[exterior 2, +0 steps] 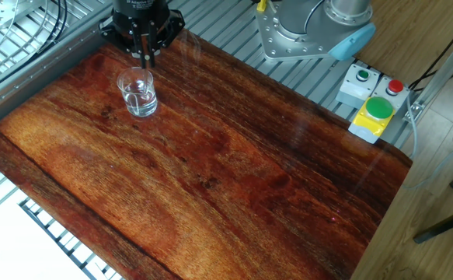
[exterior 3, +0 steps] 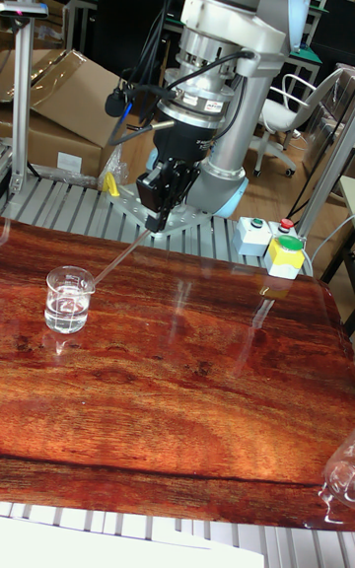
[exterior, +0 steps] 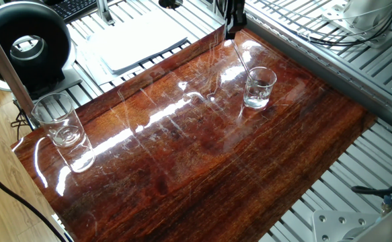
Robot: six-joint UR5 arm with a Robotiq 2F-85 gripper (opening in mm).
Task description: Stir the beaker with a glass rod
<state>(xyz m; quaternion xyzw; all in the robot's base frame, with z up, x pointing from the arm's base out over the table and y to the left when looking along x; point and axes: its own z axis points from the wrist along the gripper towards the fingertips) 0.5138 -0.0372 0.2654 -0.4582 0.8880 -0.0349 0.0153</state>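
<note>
Tall fixed view: end effector (exterior 3: 158, 216) slants glass rod (exterior 3: 123, 257) into beaker (exterior 3: 69, 299).

bright overhead light; strong white glare on the glossy tabletop (exterior: 182, 148).

Small clear beaker (exterior: 259, 87) (exterior 2: 137, 92) (exterior 3: 69, 300) upright near the wooden board's far corner, a little clear liquid inside, thin glass rod (exterior: 245, 61) (exterior 3: 126, 254) slanting down with its lower end inside the rim.
</note>
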